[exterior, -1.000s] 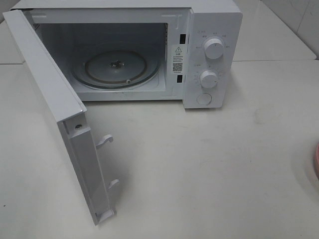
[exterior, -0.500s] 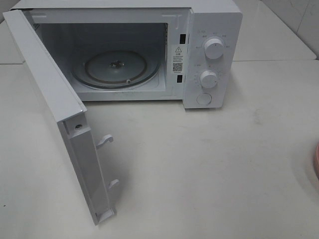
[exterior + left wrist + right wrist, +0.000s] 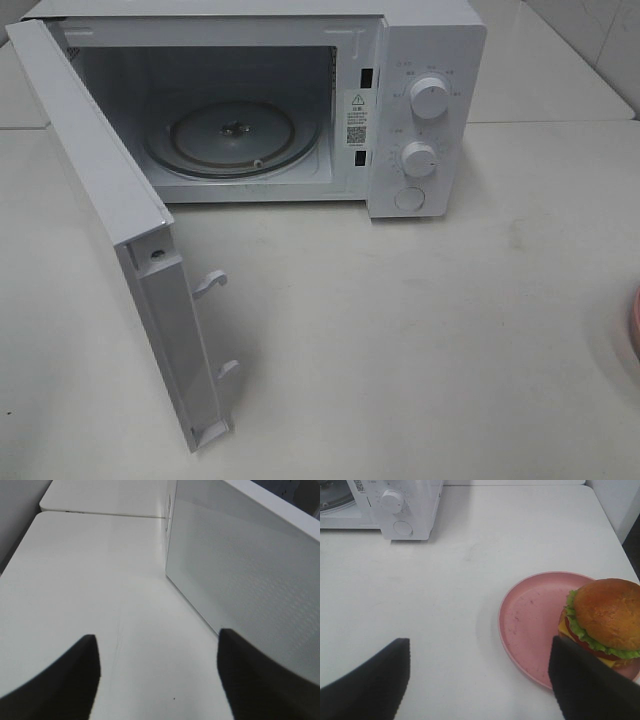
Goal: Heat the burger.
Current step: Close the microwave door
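The burger, with a glossy brown bun, green lettuce, red tomato and yellow cheese, sits on the right part of a round pink plate in the right wrist view. My right gripper hangs open above the table, its dark fingers wide apart, with the burger just beyond one fingertip. In the left wrist view, my left gripper is open with nothing between its fingers, close to the outer face of the microwave door. Neither gripper shows in the exterior high view.
The white microwave stands at the back of the table. Its door is swung wide to the left and its glass turntable is bare. Only a sliver of the pink plate shows at the right edge.
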You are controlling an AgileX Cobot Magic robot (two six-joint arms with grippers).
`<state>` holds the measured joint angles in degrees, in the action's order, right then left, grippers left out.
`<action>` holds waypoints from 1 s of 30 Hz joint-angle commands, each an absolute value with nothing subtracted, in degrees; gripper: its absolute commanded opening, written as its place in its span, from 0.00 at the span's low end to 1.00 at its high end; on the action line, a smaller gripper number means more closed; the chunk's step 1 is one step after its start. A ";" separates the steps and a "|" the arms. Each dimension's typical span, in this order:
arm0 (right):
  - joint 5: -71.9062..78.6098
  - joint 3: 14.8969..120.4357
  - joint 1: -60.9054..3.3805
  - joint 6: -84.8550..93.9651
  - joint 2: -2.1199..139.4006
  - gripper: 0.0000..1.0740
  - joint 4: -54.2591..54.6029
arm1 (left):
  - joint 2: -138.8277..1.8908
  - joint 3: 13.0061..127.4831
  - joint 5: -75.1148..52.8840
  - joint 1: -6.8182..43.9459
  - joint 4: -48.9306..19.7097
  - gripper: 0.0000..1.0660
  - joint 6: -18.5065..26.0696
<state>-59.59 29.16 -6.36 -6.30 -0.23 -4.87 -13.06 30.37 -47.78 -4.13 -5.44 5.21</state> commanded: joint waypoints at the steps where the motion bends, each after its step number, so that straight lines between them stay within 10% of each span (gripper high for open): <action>1: -59.53 29.05 -6.13 -5.67 -1.78 0.70 -5.21 | -14.78 29.85 -43.26 -4.13 -5.79 0.38 5.21; 6: -59.53 29.05 -6.13 -5.67 -1.78 0.70 -5.21 | -20.45 25.50 -33.69 -4.13 -6.02 0.00 5.21; 30: -59.53 29.05 -6.13 -5.67 -1.78 0.70 -5.21 | -48.07 10.66 22.63 -4.13 -5.50 0.00 10.94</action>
<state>-59.59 29.16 -6.36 -6.30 -0.23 -4.87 -47.73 10.83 20.11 -4.13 -5.27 11.06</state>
